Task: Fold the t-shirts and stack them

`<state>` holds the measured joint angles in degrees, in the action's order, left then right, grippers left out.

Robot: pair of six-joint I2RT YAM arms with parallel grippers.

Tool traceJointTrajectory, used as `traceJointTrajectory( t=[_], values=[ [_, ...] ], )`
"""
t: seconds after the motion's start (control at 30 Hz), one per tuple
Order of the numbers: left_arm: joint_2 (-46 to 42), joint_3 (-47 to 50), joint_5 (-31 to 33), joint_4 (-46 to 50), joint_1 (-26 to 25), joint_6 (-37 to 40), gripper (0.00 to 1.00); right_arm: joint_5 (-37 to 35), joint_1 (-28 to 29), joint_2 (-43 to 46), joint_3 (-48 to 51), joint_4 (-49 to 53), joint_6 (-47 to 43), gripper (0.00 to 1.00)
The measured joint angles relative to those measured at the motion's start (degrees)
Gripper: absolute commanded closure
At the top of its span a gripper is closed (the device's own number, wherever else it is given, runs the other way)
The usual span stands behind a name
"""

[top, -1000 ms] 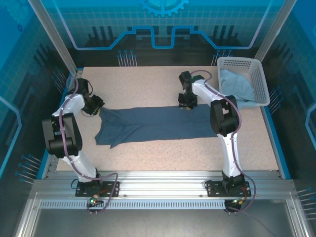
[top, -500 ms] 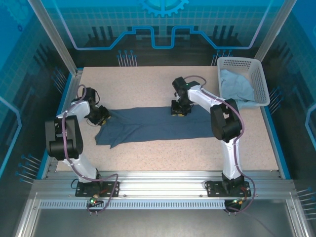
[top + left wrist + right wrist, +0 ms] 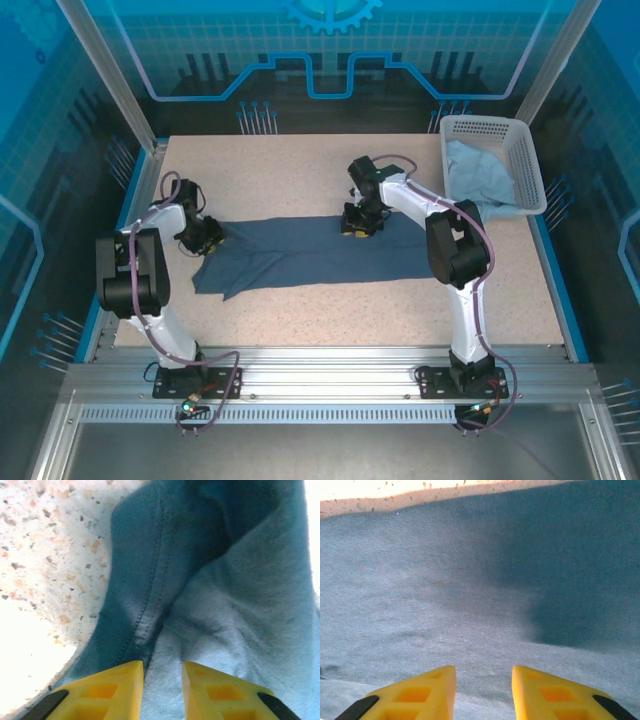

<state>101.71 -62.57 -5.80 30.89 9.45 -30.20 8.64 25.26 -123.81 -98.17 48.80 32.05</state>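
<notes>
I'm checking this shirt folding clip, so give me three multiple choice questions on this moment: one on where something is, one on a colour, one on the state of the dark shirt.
1. Where is the pale blue shirt?
A. In the white basket
B. Draped over an arm
C. Held up in the air

2. What colour are the gripper fingers?
A. Red
B. Yellow
C. Green

3. How does the dark blue shirt lie?
A. Folded into a small square
B. Rolled into a tube
C. Spread out long on the table

Answers: 1 A, it sits bunched inside the basket at the far right corner. 2 B, both wrist views show yellow fingers. 3 C, the top view shows it stretched across the table.
</notes>
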Motion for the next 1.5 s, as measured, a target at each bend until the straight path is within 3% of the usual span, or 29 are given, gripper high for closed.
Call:
traceJointTrajectory(
  t=[0.23, 0.33, 0.63, 0.8, 1.17, 1.5],
  values=[
    [0.48, 0.00, 0.02, 0.00, -0.52, 0.39, 0.77, 0.00, 0.00, 0.00, 0.00, 0.00, 0.04, 0.65],
    [0.46, 0.00, 1.09, 0.31, -0.63, 0.46, 0.67, 0.00, -0.02, 0.00, 0.00, 0.00, 0.04, 0.65],
    [-0.76, 1.01, 3.28, 1.36, -1.27, 0.57, 0.64, 0.00, -0.02, 0.00, 0.00, 0.00, 0.04, 0.65],
    [-0.83, 1.33, 3.41, 1.18, -1.27, 0.61, 0.71, 0.00, -0.02, 0.00, 0.00, 0.00, 0.04, 0.65],
    [-0.52, 1.33, 3.41, 0.07, -1.66, 0.39, 0.95, -0.02, 0.00, 0.00, 0.00, 0.00, 0.04, 0.65],
    [-4.42, 1.33, 3.41, 0.96, -1.86, 0.57, 1.00, -0.04, -0.02, 0.00, 0.00, 0.00, 0.04, 0.65]
  ],
)
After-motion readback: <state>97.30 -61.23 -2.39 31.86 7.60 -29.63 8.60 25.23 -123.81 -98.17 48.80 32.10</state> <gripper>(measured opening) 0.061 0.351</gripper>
